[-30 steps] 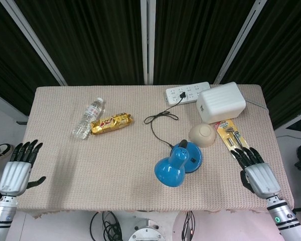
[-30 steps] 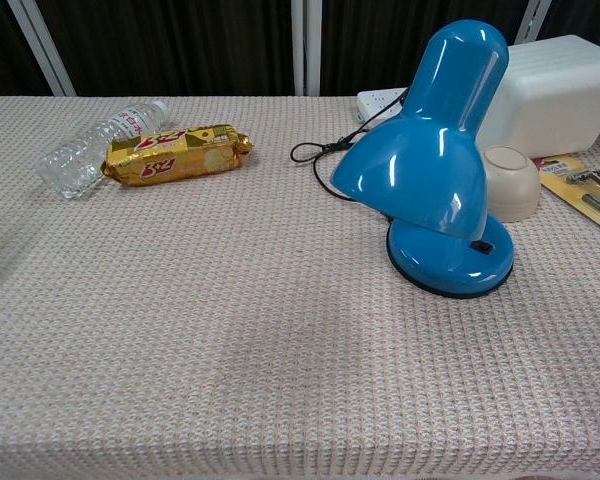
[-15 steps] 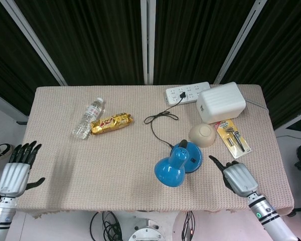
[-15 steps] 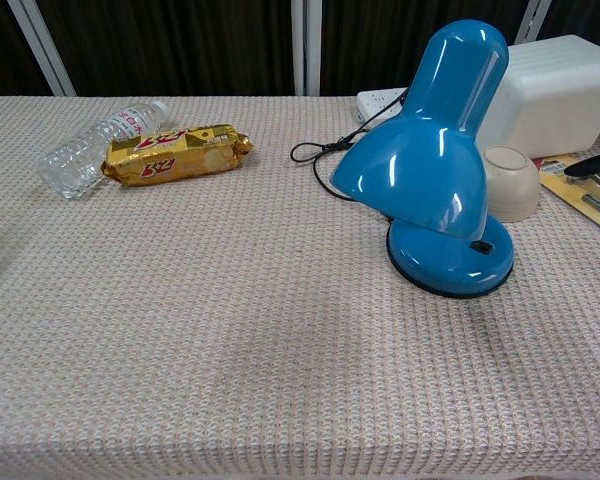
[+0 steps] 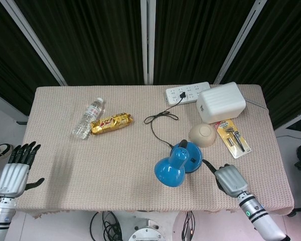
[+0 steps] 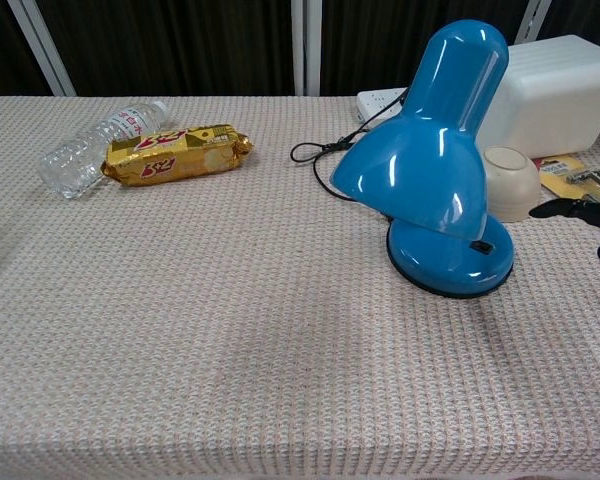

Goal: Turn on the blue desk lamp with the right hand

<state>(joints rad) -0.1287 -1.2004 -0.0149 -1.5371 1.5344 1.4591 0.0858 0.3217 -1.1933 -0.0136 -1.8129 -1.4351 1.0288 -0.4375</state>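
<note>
The blue desk lamp [image 5: 178, 163] stands at the front right of the table, with its shade [image 6: 420, 170] tilted toward the front edge. A small black switch [image 6: 483, 245] sits on its round base [image 6: 450, 262]. My right hand [image 5: 230, 179] lies just right of the base, most fingers curled in and one finger [image 6: 570, 208] stretched toward the lamp. The fingertip is a short gap from the base and does not touch it. My left hand [image 5: 15, 169] hangs off the table's front left corner, fingers spread and holding nothing.
A beige bowl [image 5: 202, 133] sits right behind the lamp base, with a packaged tool [image 5: 232, 138] beside it. A white box [image 5: 220, 102] and a power strip [image 5: 187, 93] holding the lamp's cord [image 5: 160, 120] are at the back. A water bottle [image 5: 89, 118] and a gold snack pack [image 5: 110, 122] lie at left.
My right hand has moved left from the table's right edge toward the lamp base, curling its fingers and leaving one pointed out. The left hand has stayed put.
</note>
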